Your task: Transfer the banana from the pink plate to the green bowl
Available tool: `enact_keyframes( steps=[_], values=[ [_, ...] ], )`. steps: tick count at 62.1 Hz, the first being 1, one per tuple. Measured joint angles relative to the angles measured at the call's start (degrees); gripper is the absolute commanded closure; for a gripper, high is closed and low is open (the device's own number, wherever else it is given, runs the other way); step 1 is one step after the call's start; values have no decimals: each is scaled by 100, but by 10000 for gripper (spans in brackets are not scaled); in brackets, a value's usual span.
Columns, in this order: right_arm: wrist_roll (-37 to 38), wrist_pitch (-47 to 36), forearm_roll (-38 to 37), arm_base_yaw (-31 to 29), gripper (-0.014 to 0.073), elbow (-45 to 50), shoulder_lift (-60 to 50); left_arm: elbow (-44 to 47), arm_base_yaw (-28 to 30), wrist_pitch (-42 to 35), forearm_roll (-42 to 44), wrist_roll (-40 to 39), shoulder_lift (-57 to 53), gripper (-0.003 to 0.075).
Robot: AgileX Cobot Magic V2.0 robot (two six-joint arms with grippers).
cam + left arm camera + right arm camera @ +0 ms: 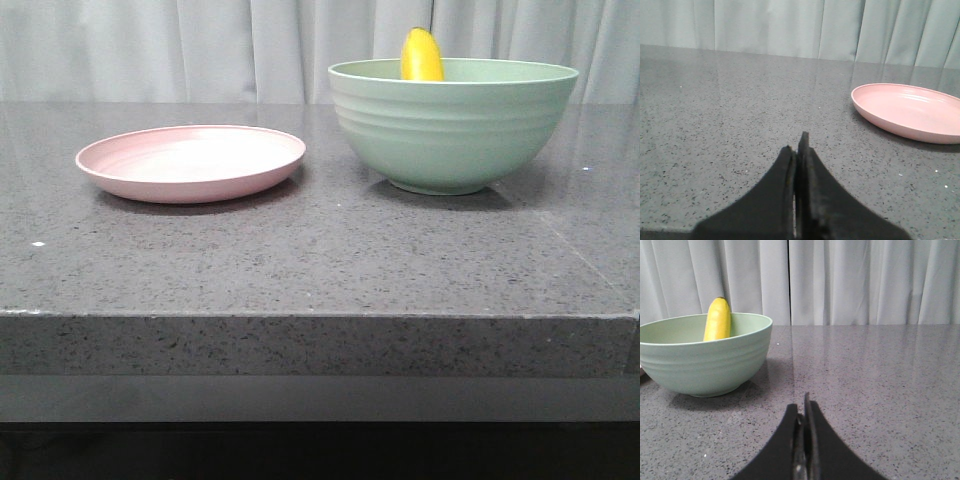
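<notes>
Front view shows the banana [422,55] standing on end inside the green bowl [452,130], tip poking above the rim, and none of my arms. My left gripper [799,150] is pressed closed, empty, near the matte pink plate [910,111]. My right gripper [803,410], closed and empty, sits beside the ridged bowl on speckled grey stone [320,250].

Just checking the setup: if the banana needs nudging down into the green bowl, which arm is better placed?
The right arm, probably. Its shut gripper faces the green bowl with the banana poking above the rim. The left gripper, also shut, faces the pink plate, which holds nothing.
</notes>
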Motion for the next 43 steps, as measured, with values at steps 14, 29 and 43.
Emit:
enact_keyframes(
  steps=[14,29,43],
  values=[
    [0,0,0,0,665,0,0,0,0,0,0,0,0,741],
    [0,0,70,0,665,0,0,0,0,0,0,0,0,741],
    [10,0,296,0,665,0,0,0,0,0,0,0,0,741]
  ],
)
